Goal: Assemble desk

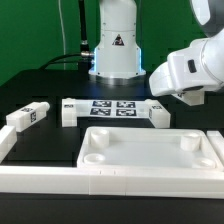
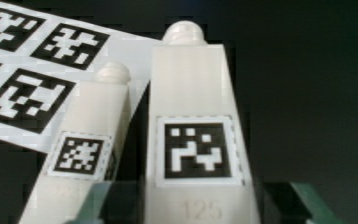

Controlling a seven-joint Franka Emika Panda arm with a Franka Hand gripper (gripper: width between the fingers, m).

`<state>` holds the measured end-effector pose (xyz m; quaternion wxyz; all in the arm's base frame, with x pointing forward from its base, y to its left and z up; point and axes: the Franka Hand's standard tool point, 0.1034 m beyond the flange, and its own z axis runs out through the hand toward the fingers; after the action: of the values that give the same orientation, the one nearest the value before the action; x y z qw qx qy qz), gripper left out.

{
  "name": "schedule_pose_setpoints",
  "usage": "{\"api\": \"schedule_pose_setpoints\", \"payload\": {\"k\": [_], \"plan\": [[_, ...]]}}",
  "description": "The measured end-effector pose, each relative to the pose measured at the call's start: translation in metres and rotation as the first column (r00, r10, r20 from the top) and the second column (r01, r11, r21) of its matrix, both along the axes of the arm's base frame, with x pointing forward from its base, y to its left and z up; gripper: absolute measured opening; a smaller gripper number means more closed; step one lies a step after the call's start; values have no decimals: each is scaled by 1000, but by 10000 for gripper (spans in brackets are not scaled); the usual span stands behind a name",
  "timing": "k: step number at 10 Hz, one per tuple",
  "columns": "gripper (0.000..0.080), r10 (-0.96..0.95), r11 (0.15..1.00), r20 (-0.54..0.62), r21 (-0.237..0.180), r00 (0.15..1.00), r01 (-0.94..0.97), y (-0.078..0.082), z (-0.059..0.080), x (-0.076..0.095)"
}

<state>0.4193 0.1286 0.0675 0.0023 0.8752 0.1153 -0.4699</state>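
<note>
The white desk panel (image 1: 150, 150), with a raised rim and corner sockets, lies at the front. Tagged white legs lie on the black table: one at the exterior view's left (image 1: 28, 117), one beside the marker board (image 1: 68, 112), one at the board's other end (image 1: 160, 114). My gripper (image 1: 187, 98) hangs over that end. In the wrist view a tagged leg (image 2: 197, 110) lies between my fingers (image 2: 307, 204). A second leg (image 2: 91, 130) lies next to it. My gripper (image 2: 202, 205) is partly closed and holds the leg between my fingers.
The marker board (image 1: 112, 108) lies behind the panel and also shows in the wrist view (image 2: 34, 60). Long white rails (image 1: 40, 180) frame the black surface at the front and left. The robot base (image 1: 115, 50) stands at the back.
</note>
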Motion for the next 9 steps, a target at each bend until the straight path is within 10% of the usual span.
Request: {"api": "schedule_pose_setpoints", "payload": {"k": [6,9], "plan": [[290,-34,996,339,91,940,3,-16,55,55],[290,-58,993,539,115,840,-5,-17,52,63]]}}
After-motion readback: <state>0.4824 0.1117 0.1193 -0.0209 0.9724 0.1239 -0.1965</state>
